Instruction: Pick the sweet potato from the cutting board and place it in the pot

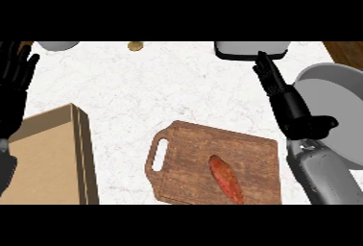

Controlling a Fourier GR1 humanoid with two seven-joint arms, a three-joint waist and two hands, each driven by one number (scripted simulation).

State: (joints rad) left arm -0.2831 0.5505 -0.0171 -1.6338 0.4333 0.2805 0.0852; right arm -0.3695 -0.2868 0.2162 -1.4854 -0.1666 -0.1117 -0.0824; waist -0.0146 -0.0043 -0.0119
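A white marbled counter (142, 91) fills most of the frame. At the lower left stands an open tan box, its inside showing. At the right edge sits a large grey round vessel, the pot (340, 101), cut off by the frame; its interior shows no contents. Lower centre lies the brown wooden cutting board (212, 163), handle slot toward the left, its lower edge running out of view. The sweet potato (226, 179) rests on the board's lower right part, lying lengthwise, well apart from the pot. At the top right a white item on a dark base (252, 49) is partly cropped; at the top left a pale round object (58, 45) shows only in part, and a small brownish object (135, 46) sits near the top centre. The right hand (287, 103) extends from its grey forearm at the lower right, fingers straight and pointing toward the top of the frame, thumb out beside the pot's rim, holding nothing, above and to the right of the board. The left hand (14, 84) shows at the left edge, fingers up and straight, empty, resting.
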